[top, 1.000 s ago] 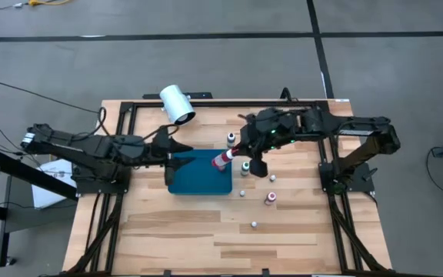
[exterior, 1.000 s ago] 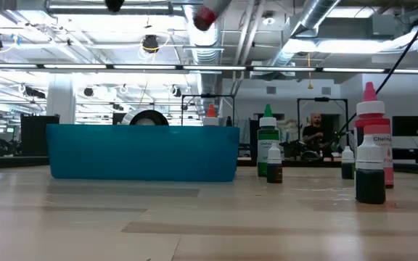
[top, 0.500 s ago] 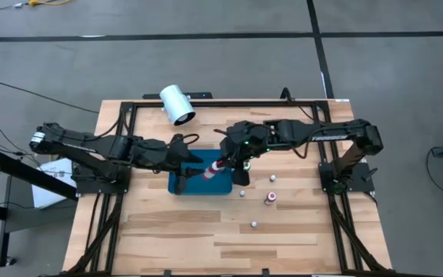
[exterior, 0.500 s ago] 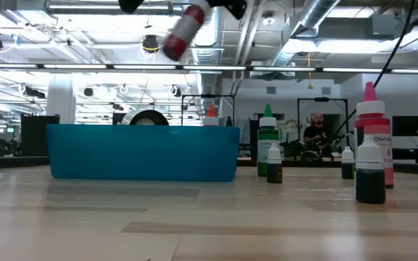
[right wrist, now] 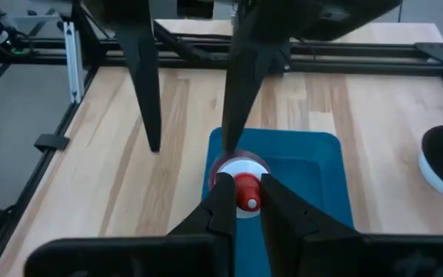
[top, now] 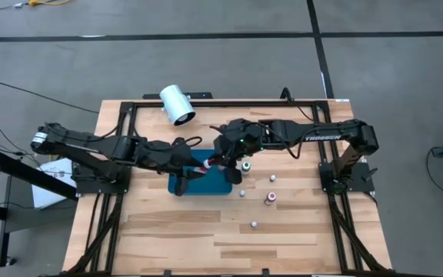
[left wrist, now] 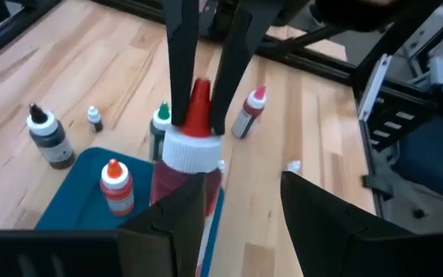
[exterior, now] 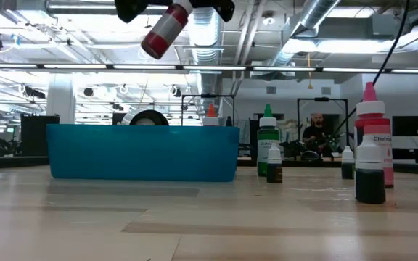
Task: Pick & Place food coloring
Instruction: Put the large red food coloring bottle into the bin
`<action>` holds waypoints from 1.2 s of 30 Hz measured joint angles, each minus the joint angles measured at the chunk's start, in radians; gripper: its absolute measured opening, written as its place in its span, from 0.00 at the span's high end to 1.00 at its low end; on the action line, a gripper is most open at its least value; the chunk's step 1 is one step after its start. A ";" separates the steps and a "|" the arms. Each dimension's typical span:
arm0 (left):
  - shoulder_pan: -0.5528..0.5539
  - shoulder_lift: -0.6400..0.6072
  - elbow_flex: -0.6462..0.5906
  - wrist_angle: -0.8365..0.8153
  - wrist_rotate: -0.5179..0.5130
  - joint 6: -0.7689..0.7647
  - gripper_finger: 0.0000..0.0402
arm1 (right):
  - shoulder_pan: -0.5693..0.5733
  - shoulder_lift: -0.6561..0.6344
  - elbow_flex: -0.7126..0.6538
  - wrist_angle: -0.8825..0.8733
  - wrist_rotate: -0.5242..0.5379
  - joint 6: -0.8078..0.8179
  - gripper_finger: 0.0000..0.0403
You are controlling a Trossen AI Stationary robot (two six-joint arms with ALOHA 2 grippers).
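Observation:
A food coloring bottle (left wrist: 184,165) with red liquid, a white collar and a red tip hangs tilted over the teal tray (top: 215,185). My right gripper (top: 223,158) is shut on it. My left gripper (left wrist: 241,192) is open, its fingers standing on either side of the bottle's body. In the low view the bottle (exterior: 162,32) slants high above the tray (exterior: 144,152). An orange-topped bottle (left wrist: 116,185) stands upright in the tray. Green-topped (top: 246,165), pink-topped (top: 270,198) and dark-topped (top: 231,139) bottles stand on the table. My right gripper pinches the bottle's red tip (right wrist: 246,192), just past the white collar, between its two fingers. The bottle is lifted clear and tilted, its body reaching toward my left gripper. My left gripper has one finger (left wrist: 168,223) close against the bottle's body; whether it touches, I cannot tell.
A large white cylinder (top: 177,105) lies near the table's far edge. Small whitish pieces (top: 242,193) (top: 254,225) sit on the wood right of and nearer than the tray. Black frame rails run along the table's sides.
My right gripper has carried the bottle toward the table's left, over the tray, and tipped it further. My left gripper has reached toward the table's right until its open fingers stand around the bottle's body.

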 joint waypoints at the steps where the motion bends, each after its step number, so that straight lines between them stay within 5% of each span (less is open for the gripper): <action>1: 0.003 0.002 0.000 0.003 0.001 0.000 0.60 | 0.000 0.000 0.000 0.002 0.000 0.000 0.94; 36: 0.083 0.004 -0.001 -0.030 -0.003 0.001 0.60 | 0.002 0.000 0.000 0.017 0.001 0.011 0.94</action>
